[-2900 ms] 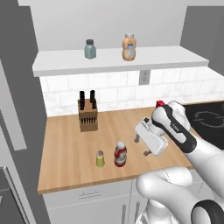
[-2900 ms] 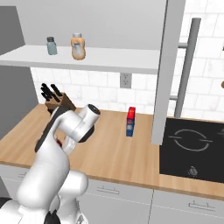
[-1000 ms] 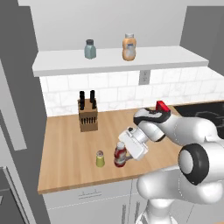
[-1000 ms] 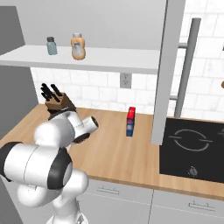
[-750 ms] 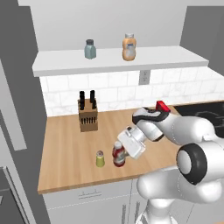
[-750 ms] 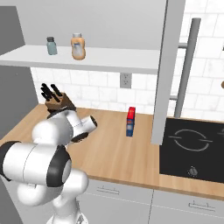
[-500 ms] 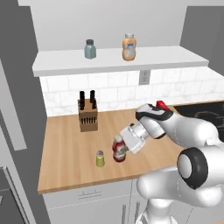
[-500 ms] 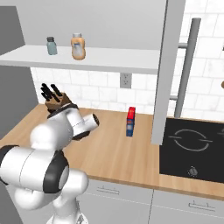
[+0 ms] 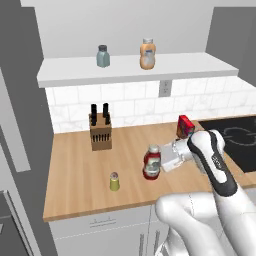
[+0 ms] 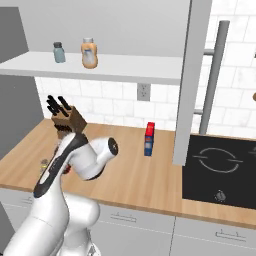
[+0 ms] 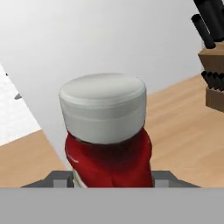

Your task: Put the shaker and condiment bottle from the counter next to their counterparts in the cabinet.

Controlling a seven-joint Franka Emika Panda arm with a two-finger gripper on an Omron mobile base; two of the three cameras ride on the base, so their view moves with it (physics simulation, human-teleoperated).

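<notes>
Scanning from the knife block: you can place everything against the knife block [image 9: 100,131], which stands upright at the back of the counter [image 9: 75,175].
Shaker: you find the yellow-green shaker [image 9: 115,181] in front of the knife block and a little to its right, upright on the wood, standing free.
Condiment bottle: you see the red condiment bottle [image 9: 152,162] to the right of the knife block and nearer the front edge than it, upright, with its white cap on top; in the hand view it sits right at the fingers, cap toward the camera [image 11: 105,131].
Gripper: your gripper [image 9: 161,161] reaches the bottle from the side away from the knife block; the fingers are clenched on the red body just under the cap, one grey pad [image 11: 59,178] on each side of it.
Red box: you have a small red box [image 9: 185,126] upright farther right of the knife block, behind the arm.
Cabinet: the white shelf [image 9: 130,70] runs above the knife block.
Counterparts: the blue-grey shaker [image 9: 102,56] stands almost straight above the knife block, and the pale orange bottle [image 9: 147,54] stands to its right, the two apart.
</notes>
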